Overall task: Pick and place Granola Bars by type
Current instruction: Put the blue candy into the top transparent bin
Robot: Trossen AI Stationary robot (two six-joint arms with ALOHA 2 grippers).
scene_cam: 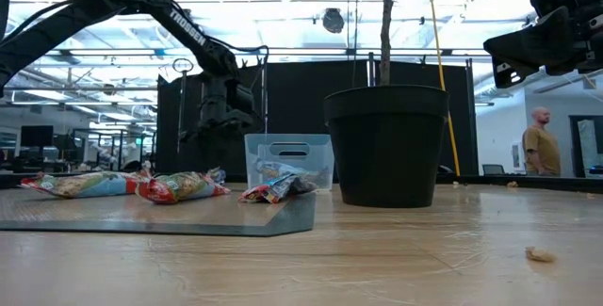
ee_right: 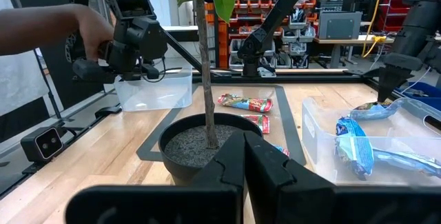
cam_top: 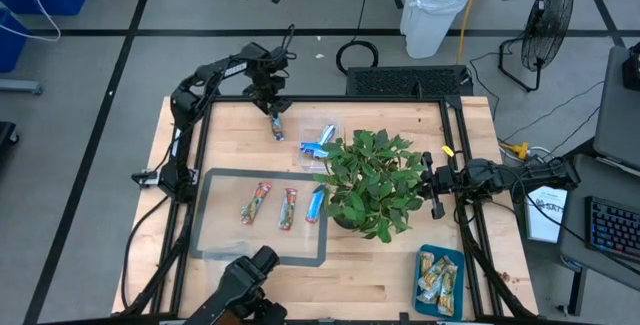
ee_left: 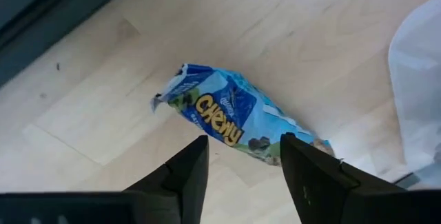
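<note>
Light wooden table [cam_top: 250, 135] is seen from above, framed by black rails. A potted green leafy plant in a black pot [cam_top: 372, 180] stands right of centre and is taken as the landmark.

A flat grey-bordered clear mat [cam_top: 215, 250] lies left of the plant; 3 wrapped bars are laid on it in a row: 2 red-and-tan wrapped bars [cam_top: 256, 203] [cam_top: 288, 208] and, nearest the plant, 1 shiny blue wrapped bar [cam_top: 316, 204].

A clear plastic tub [cam_top: 322, 145] sits just beside the plant on its far-left side, with blue-wrapped bars [ee_right: 355, 145] inside. A teal rectangular tray [cam_top: 423, 298] lies in front of the plant toward the right, holding green-and-beige wrapped bars [cam_top: 437, 277].

The left arm is reached to the far side of the table, left of the tub. The left gripper [ee_left: 239, 156] is lowered over a single shiny blue "Chewy" bar [ee_left: 231, 114] lying flat on bare wood beyond the plant's left; the fingers [ee_left: 189, 169] are spread apart, 1 to each side of the wrapper, and whether they touch it cannot be told.

The right gripper [ee_right: 244, 151] is held just beside the plant on its right, above the table, fingers pressed together, nothing between them.

A person is noted in the room behind.
</note>
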